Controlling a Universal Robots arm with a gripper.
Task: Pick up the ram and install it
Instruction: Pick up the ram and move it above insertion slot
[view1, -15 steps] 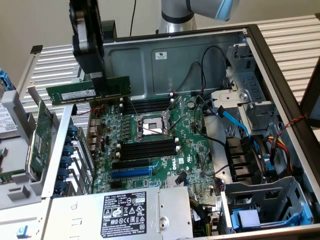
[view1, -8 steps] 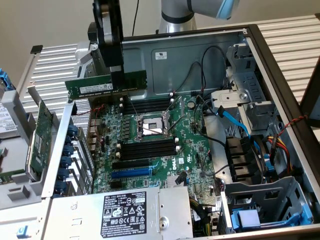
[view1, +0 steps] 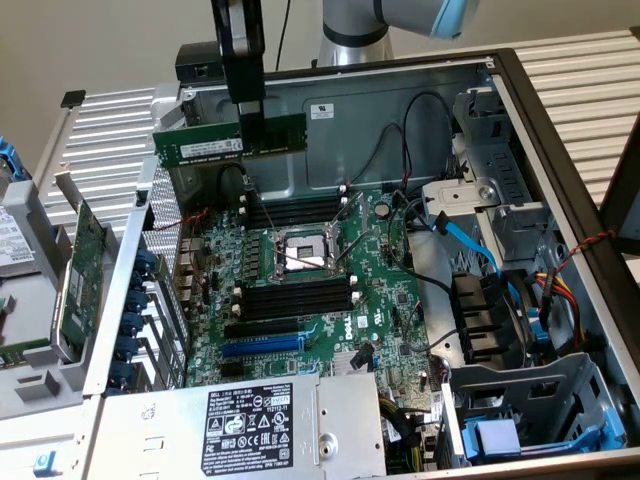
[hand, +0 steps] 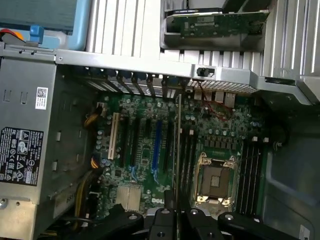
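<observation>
Green ram (view1: 205, 147) clamped in the pincer (view1: 251, 130) above the motherboard (view1: 385, 292)

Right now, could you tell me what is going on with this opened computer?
The robot arm's gripper is shut on the ram and holds it in the air inside the open computer case. The stick hangs edge-down above the motherboard and its black memory slots. It is not yet seated in any of them.

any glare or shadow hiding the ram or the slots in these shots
Exterior view: even light, the ram in the gripper stands clear, slots dark but visible. Wrist view: pale sheen on the ribbed table, motherboard evenly lit.
</observation>
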